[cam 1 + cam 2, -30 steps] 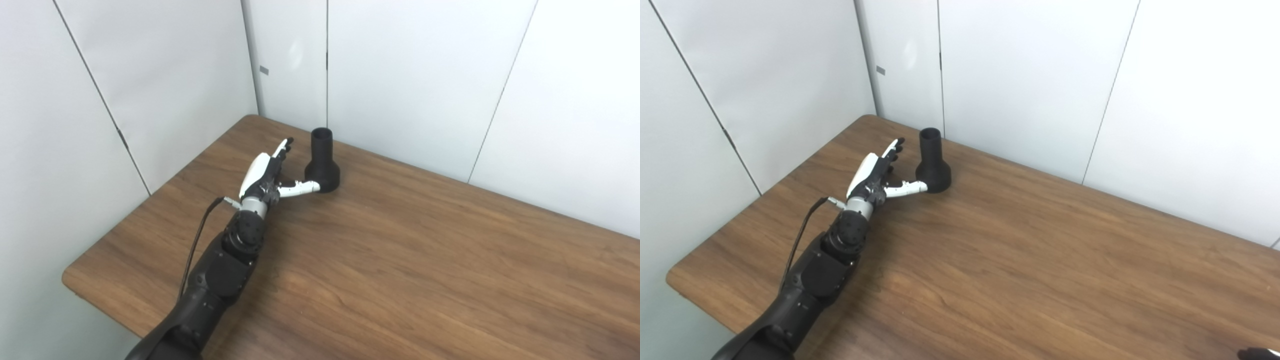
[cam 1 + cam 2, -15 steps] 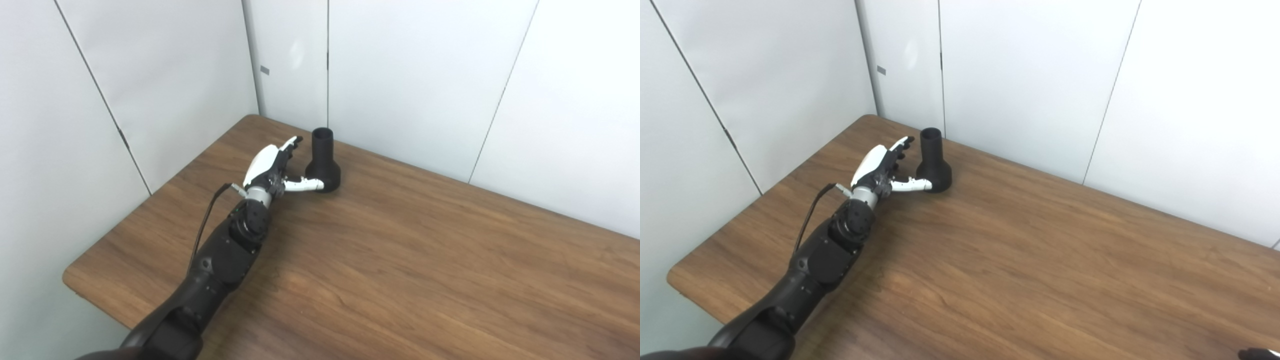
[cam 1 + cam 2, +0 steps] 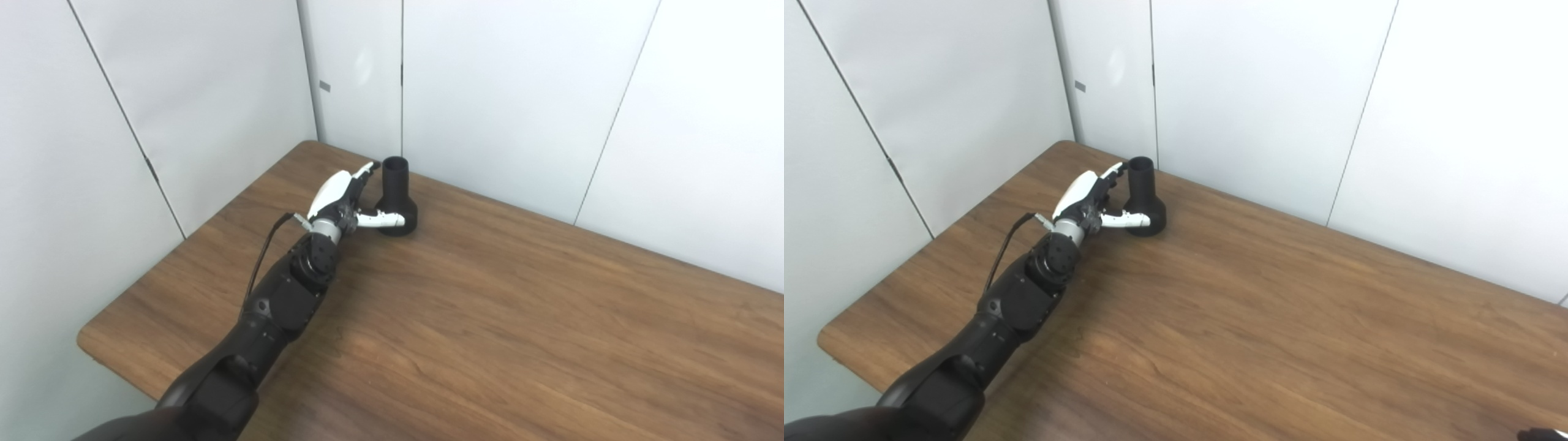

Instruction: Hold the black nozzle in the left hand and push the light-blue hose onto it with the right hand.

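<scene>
This looks like a robot test cell or lab booth rather than a home or shop. Plain white wall panels (image 3: 520,92) close in the space on two sides, meeting in a corner behind the table, with thin dark seams running between them and a small grey tag on one — no windows, shelves or decoration. A single brown wood-grain tabletop with rounded corners (image 3: 490,318) fills the booth, pushed close to the panels. A black-shelled robot arm with an exposed black cable (image 3: 1017,300) reaches across it — laboratory hardware, not household furnishing.
</scene>
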`<state>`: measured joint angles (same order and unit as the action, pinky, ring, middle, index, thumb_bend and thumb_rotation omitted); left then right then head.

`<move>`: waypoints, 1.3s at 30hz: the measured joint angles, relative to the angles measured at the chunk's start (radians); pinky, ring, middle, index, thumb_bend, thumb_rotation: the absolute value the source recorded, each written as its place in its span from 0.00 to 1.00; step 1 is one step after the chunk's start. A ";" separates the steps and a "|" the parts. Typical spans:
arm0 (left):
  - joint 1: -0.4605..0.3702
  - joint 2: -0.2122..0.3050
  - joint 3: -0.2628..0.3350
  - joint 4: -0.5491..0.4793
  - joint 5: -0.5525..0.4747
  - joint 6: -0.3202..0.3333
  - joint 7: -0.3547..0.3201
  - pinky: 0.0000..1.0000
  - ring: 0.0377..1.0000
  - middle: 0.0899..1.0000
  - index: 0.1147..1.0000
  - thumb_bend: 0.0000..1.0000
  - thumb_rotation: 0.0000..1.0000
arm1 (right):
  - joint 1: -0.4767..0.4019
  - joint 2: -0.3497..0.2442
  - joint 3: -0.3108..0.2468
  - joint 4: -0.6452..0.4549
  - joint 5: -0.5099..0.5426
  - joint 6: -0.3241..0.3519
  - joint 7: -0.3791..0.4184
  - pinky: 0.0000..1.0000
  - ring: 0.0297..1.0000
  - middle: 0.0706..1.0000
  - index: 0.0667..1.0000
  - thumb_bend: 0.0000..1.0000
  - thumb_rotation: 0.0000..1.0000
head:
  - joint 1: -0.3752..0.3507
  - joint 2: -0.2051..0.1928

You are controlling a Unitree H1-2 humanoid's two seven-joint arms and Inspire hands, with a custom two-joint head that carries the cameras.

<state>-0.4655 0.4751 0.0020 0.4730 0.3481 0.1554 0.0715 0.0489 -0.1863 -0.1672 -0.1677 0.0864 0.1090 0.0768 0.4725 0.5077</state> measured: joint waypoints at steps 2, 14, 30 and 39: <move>0.000 0.000 -0.004 0.003 -0.002 -0.011 -0.004 0.86 0.93 0.95 0.97 1.00 0.36 | 0.000 0.000 0.000 0.000 0.000 0.000 0.000 0.40 0.53 0.56 0.50 0.76 0.61 | 0.000 0.003; -0.012 0.010 -0.025 0.046 -0.017 -0.074 -0.009 0.84 0.94 0.99 0.96 1.00 0.32 | 0.001 -0.003 -0.001 -0.004 0.000 0.004 0.000 0.42 0.55 0.57 0.51 0.75 0.61 | -0.003 0.003; -0.059 0.030 -0.064 0.159 0.013 -0.144 0.033 0.74 0.86 0.94 0.93 1.00 0.19 | 0.003 -0.004 -0.016 -0.004 0.012 0.014 0.001 0.42 0.54 0.56 0.51 0.75 0.58 | -0.008 0.012; -0.077 0.034 -0.092 0.217 0.030 -0.173 0.070 0.75 0.86 0.93 0.92 1.00 0.21 | 0.005 -0.006 -0.019 -0.004 0.021 0.017 0.003 0.42 0.55 0.56 0.51 0.75 0.57 | -0.009 0.015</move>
<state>-0.5423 0.5093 -0.0902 0.6901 0.3785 -0.0172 0.1419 0.0543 -0.1927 -0.1859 -0.1721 0.1079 0.1264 0.0801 0.4633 0.5231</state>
